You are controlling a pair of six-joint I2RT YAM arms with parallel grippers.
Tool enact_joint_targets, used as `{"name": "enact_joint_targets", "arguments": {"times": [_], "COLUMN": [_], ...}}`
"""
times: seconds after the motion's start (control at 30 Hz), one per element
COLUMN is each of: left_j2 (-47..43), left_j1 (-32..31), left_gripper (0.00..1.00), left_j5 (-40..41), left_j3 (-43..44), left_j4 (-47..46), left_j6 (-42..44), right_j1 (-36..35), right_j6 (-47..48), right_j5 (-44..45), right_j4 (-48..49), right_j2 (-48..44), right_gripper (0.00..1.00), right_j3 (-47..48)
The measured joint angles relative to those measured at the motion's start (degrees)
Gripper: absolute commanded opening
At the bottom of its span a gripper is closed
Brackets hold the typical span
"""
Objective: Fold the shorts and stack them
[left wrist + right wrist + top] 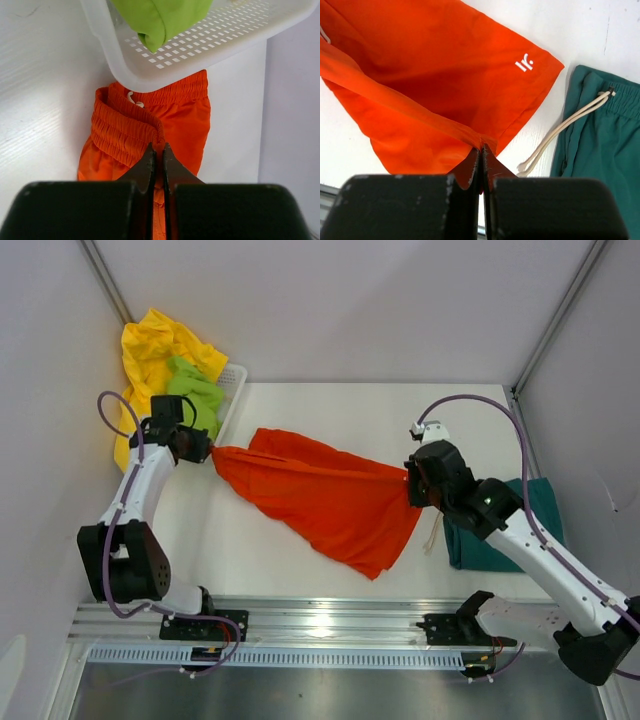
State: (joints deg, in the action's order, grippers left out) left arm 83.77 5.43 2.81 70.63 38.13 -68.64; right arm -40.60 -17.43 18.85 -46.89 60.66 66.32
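Note:
Orange-red shorts (330,495) hang stretched between both arms above the table. My left gripper (208,452) is shut on their elastic waistband (127,132), seen up close in the left wrist view beside the basket. My right gripper (412,483) is shut on a hem corner of the orange-red shorts (435,75). Dark teal shorts (505,530) with a pale drawstring (560,132) lie flat at the right, partly under the right arm. Lime green shorts (197,395) and yellow shorts (150,355) sit bunched in and over the basket at the back left.
A white plastic basket (232,390) stands at the table's back left corner, close to my left gripper; its perforated wall (200,45) fills the top of the left wrist view. Walls enclose the table on three sides.

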Motion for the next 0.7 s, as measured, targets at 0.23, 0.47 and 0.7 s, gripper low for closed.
{"name": "enact_joint_targets", "arguments": {"times": [0.23, 0.47, 0.7], "left_j2": [1.75, 1.55, -4.48], "left_j1": [-1.29, -1.75, 0.85], "left_gripper": [0.00, 0.00, 0.00], "left_j5": [-0.02, 0.96, 1.03], "left_j3": [3.89, 5.55, 3.82], "left_j4": [0.17, 0.22, 0.22], "left_j6": [-3.39, -4.42, -1.07], "right_j1": [8.37, 9.11, -8.41], "right_j6": [3.21, 4.44, 2.45], "right_j5": [-5.20, -9.31, -8.46], "right_j4": [3.19, 4.94, 3.28], "right_j2": [3.52, 2.73, -4.46], "right_gripper": [0.00, 0.00, 0.00], "right_j3": [-0.15, -0.70, -1.86]}}
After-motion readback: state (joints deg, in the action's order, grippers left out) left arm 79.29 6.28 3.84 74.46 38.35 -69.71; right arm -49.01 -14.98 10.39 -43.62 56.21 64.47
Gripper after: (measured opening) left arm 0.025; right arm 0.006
